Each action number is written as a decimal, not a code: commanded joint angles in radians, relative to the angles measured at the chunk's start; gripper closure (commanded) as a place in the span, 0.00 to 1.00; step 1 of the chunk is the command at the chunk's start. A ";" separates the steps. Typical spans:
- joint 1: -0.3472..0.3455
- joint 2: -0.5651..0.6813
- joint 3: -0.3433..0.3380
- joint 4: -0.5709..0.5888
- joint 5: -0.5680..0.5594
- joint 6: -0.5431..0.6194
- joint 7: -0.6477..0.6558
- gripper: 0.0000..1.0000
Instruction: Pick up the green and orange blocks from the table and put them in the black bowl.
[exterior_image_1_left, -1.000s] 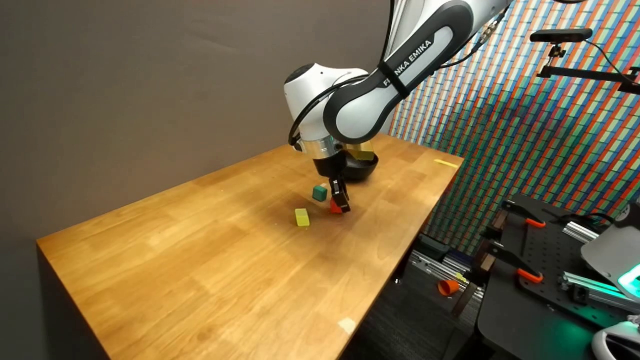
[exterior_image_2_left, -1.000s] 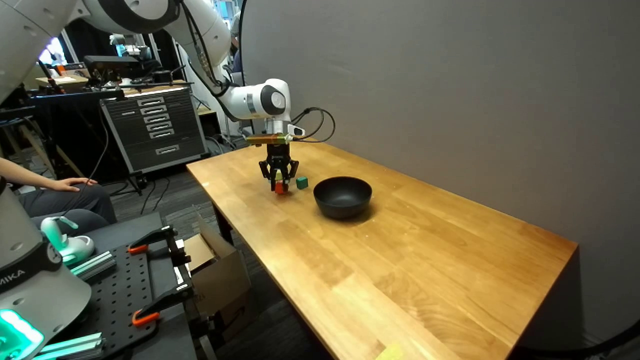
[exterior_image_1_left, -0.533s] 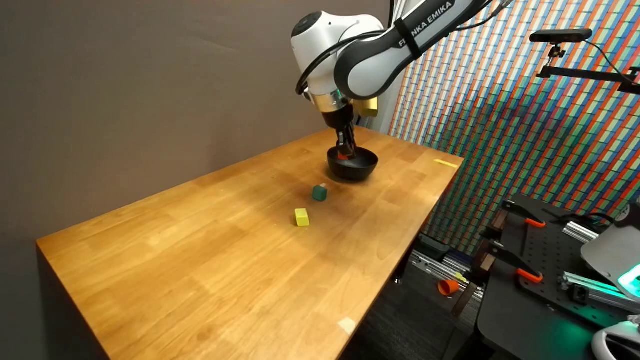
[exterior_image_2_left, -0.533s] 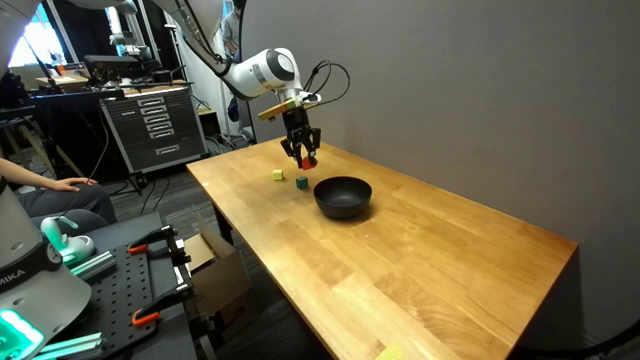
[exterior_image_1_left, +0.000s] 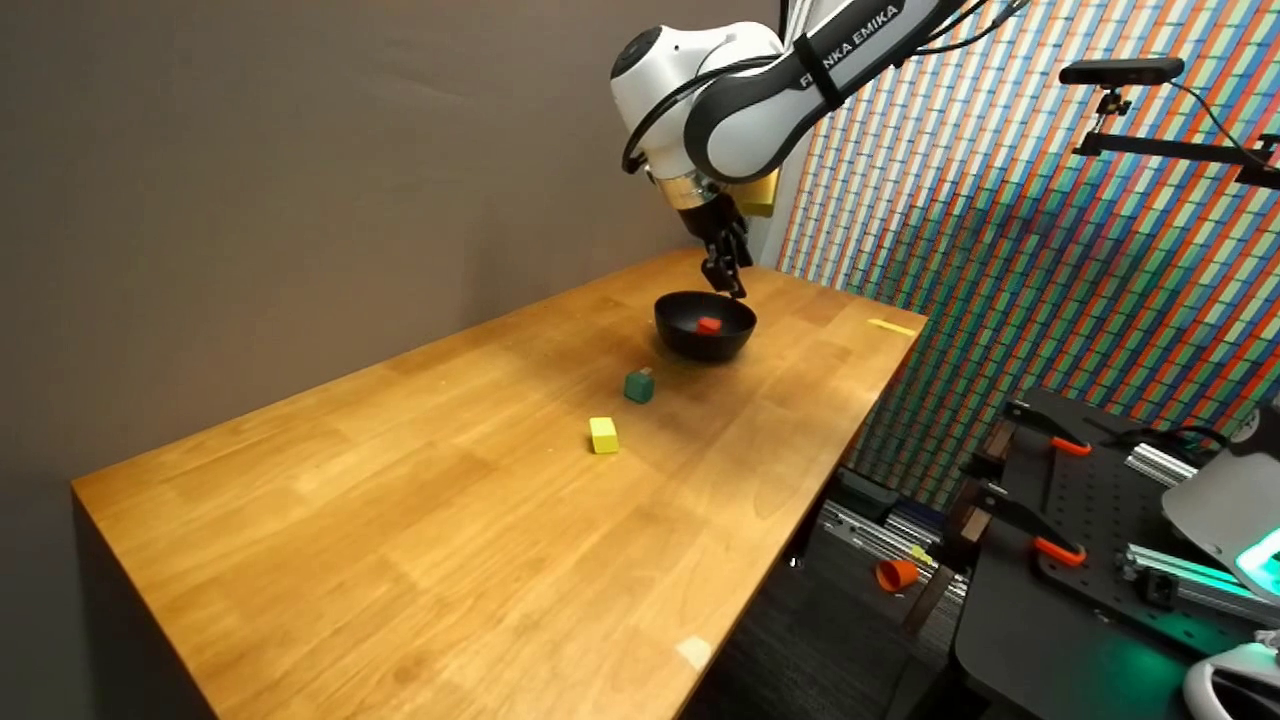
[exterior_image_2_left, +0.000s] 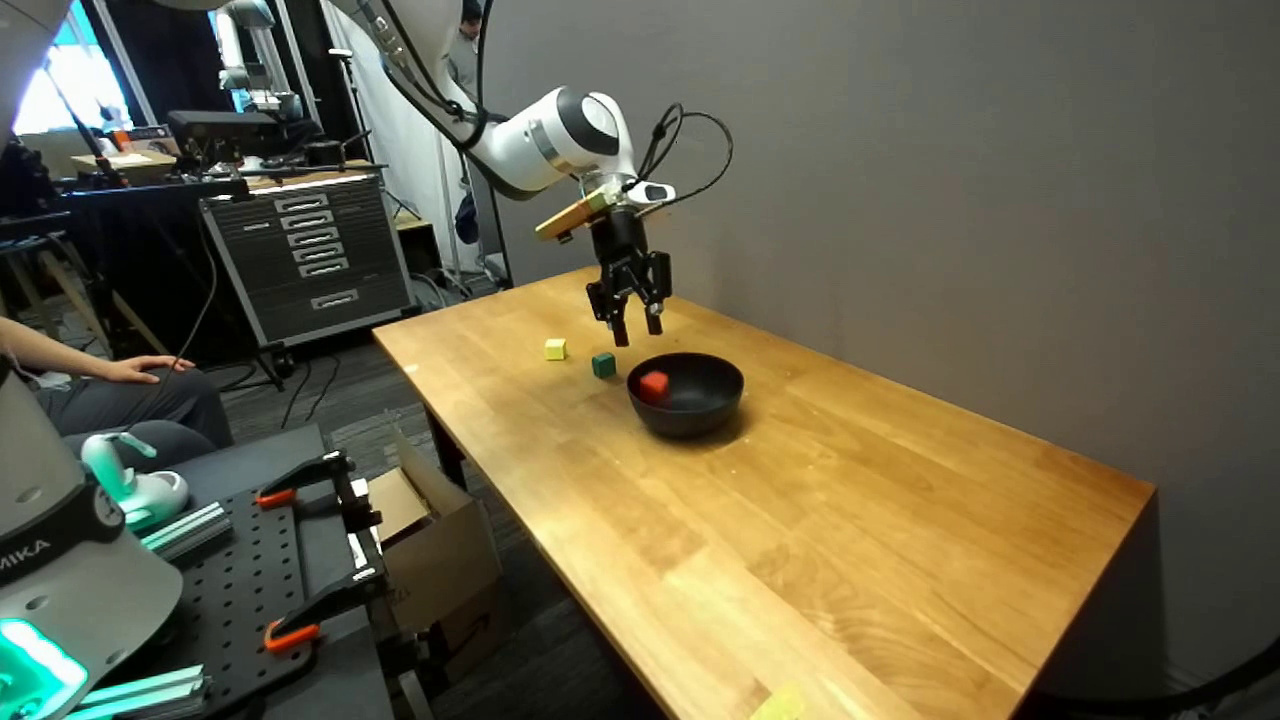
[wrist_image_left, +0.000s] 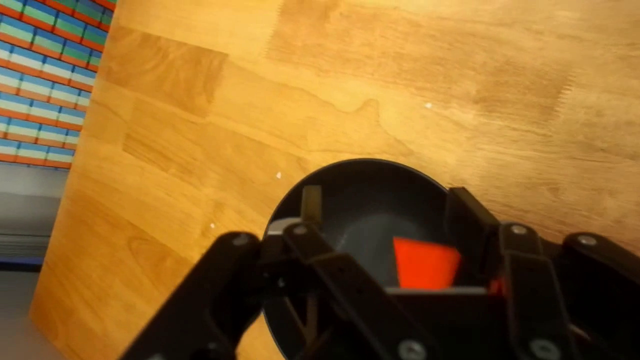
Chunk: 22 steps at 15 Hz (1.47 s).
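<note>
The orange-red block lies inside the black bowl in both exterior views, block (exterior_image_1_left: 708, 326) (exterior_image_2_left: 654, 387) and bowl (exterior_image_1_left: 690, 347) (exterior_image_2_left: 684, 416). The green block (exterior_image_1_left: 639, 387) (exterior_image_2_left: 604, 365) sits on the wooden table (exterior_image_1_left: 450, 540) (exterior_image_2_left: 850, 520) close beside the bowl; it is out of view in the wrist view. My gripper (exterior_image_1_left: 736, 291) (exterior_image_2_left: 637, 333) is open and empty, tilted, above the bowl. In the wrist view, the fingers (wrist_image_left: 385, 205) are spread over the bowl (wrist_image_left: 367, 175), with the orange-red block (wrist_image_left: 425, 264) showing between them, partly hidden by the gripper's body.
A tiny yellow cube (exterior_image_1_left: 603, 435) (exterior_image_2_left: 555, 349) sits on the table near the green block. A grey wall (exterior_image_2_left: 900, 250) runs along one long side of the table. A cardboard box (exterior_image_2_left: 440, 550) stands on the floor beside the table.
The gripper has risen from the table with the orange-red block, moved over the bowl and opened. The block has dropped into the bowl. The green block and yellow cube have stayed put.
</note>
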 joint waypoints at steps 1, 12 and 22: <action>-0.051 0.032 0.053 0.060 0.066 0.024 -0.069 0.03; -0.111 0.267 0.189 0.337 0.354 0.136 -0.368 0.00; -0.137 0.459 0.257 0.502 0.503 0.094 -0.501 0.00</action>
